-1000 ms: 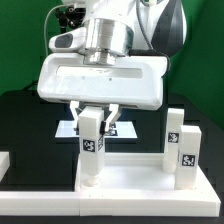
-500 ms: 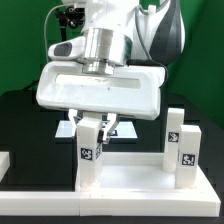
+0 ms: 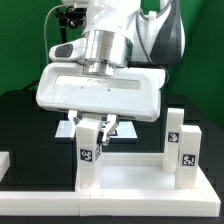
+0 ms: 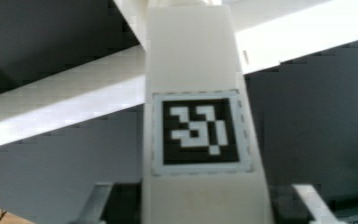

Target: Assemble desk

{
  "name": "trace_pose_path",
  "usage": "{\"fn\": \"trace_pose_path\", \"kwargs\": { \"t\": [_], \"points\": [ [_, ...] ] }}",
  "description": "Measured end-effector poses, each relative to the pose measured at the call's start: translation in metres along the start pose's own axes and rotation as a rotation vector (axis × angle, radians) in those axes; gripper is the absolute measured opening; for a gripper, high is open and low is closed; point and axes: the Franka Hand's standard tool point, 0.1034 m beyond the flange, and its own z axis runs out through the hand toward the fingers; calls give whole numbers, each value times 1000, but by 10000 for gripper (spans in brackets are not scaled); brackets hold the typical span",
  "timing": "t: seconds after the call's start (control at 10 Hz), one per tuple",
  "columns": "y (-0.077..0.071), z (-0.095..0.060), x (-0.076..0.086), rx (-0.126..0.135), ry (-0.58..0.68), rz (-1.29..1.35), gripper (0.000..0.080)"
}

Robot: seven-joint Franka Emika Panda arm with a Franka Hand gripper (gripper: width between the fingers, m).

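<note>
The white desk top (image 3: pixel 125 181) lies at the front with white legs standing on it. The front leg (image 3: pixel 89 152), with a black-and-white tag, stands at the corner on the exterior view's left. My gripper (image 3: pixel 91 124) straddles its upper end. In the wrist view the leg (image 4: pixel 197 90) fills the middle, and my gripper (image 4: pixel 206 205) is closed on it. Two more tagged legs (image 3: pixel 186 150) stand at the exterior view's right.
The marker board (image 3: pixel 122 131) lies on the black table behind the desk top, partly hidden by the front leg and my fingers. A white piece (image 3: pixel 4 161) shows at the exterior view's left edge. The green wall is behind.
My hand and the front leg have sunk a little. The fingers, drawn in on the leg's top a second ago, are still drawn in.
</note>
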Motion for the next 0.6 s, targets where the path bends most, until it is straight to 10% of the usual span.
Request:
{"fn": "trace_pose_path", "kwargs": {
  "t": [0.2,0.4,0.6],
  "points": [
    [0,0,0,0,-1,0,290],
    [0,0,0,0,-1,0,534],
    [0,0,0,0,-1,0,613]
  ]
}}
